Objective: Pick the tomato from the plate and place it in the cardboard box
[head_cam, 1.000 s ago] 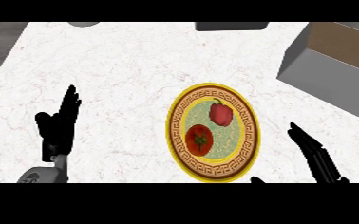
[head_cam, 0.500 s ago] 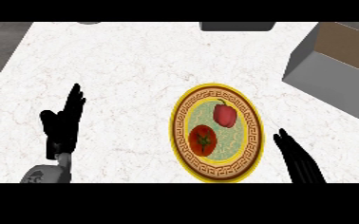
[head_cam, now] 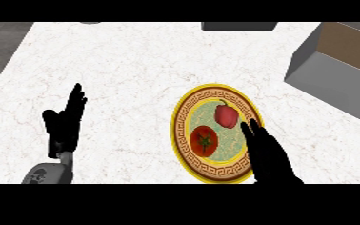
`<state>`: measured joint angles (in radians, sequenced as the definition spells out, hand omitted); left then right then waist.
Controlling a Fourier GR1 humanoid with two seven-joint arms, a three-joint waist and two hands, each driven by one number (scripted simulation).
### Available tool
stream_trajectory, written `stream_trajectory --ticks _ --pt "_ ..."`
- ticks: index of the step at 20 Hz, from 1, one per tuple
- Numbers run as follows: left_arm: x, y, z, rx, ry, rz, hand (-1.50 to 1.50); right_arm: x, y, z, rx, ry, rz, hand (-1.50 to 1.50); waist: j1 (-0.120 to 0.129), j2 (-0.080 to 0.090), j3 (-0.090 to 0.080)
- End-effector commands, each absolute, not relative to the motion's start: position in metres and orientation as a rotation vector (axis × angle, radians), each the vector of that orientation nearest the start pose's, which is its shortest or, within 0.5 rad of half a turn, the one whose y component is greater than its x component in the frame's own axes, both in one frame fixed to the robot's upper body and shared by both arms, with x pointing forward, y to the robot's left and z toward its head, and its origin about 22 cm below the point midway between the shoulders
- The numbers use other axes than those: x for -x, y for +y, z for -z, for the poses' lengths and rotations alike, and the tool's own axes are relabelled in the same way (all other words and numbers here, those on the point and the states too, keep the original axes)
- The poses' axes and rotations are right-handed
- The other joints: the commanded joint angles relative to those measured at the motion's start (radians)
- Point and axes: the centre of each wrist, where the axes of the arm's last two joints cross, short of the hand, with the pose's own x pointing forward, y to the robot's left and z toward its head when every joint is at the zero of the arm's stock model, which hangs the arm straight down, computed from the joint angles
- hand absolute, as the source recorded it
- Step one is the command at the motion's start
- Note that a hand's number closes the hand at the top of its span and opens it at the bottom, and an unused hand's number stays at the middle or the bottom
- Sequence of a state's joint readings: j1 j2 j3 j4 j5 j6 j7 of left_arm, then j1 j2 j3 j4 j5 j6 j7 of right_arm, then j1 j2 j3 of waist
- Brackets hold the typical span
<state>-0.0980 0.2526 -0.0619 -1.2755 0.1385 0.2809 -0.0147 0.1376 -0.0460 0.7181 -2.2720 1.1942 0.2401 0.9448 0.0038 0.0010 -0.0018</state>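
Tomato not yet picked up

Tomato (head_cam: 205,140) sits untouched on the plate (head_cam: 184,119), in the half nearest the robot, so by my reading the task has hardly started: the grasp, the lift, the carry and the drop all remain. The right hand (head_cam: 271,159) hangs over the plate's right rim, some way right of the tomato without touching it, its fingers straight and held close together, closed on nothing. The left hand (head_cam: 65,124) rests well to the left of the plate, fingers up and relaxed, thumb apart. The cardboard box (head_cam: 329,64) stands beyond the plate to the right, partly cut off by the view's edge, with flat grey outer walls and a brown inside.

The tomato is round, smooth and red with a dark star-shaped stem mark on top. A second red thing (head_cam: 226,115), lumpier and pepper-like, lies just beyond it on the plate. The plate has a yellow rim, a brown key-pattern band and a pale green centre. The counter (head_cam: 141,62) is white stone with faint veining.
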Motion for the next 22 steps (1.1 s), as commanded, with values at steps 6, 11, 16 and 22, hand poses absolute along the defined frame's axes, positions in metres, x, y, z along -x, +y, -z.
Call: stream_trajectory --ticks 6,11,16,22 --pt "-0.260 0.269 0.035 -0.301 -1.377 -0.074 0.00 -0.134 -0.070 -0.119 0.832 -1.164 -0.770 -1.50 0.000 -0.002 0.001" --pt "-0.272 0.269 0.018 -0.314 -1.392 -0.057 0.00 -0.153 -0.055 -0.108 0.869 -1.137 -0.786 -1.50 0.007 0.000 0.001" --pt "-0.264 0.262 0.027 -0.290 -1.387 -0.071 0.00 -0.157 -0.063 -0.120 0.872 -1.083 -0.774 -1.50 -0.001 -0.001 0.001" --pt "-0.270 0.270 0.025 -0.302 -1.383 -0.065 0.00 -0.161 -0.046 -0.112 0.878 -1.065 -0.756 -1.50 -0.002 -0.001 0.001"
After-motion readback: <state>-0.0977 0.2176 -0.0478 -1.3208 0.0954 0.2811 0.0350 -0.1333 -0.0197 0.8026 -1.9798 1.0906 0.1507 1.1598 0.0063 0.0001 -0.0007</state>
